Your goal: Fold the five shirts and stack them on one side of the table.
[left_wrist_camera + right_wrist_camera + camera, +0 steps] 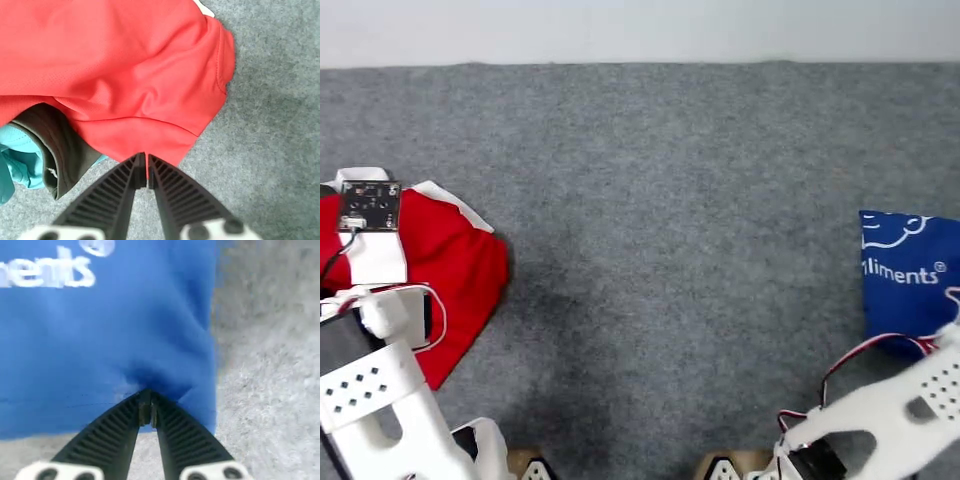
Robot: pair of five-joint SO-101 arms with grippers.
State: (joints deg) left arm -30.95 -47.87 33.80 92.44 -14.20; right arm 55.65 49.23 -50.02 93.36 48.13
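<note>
Grey, felt-like tabletop [680,250] carries a rumpled red shirt [460,260] at its left edge and a smooth blue shirt [910,270] at its right. My left pincer [146,162] hovers shut above the red hem, which lies over a dark shirt [60,145] and a teal shirt [20,160]. My right pincer [146,401] nips puckered blue cloth.

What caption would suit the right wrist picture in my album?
The right gripper pinches a fold of the blue shirt lying on the grey table.
</note>
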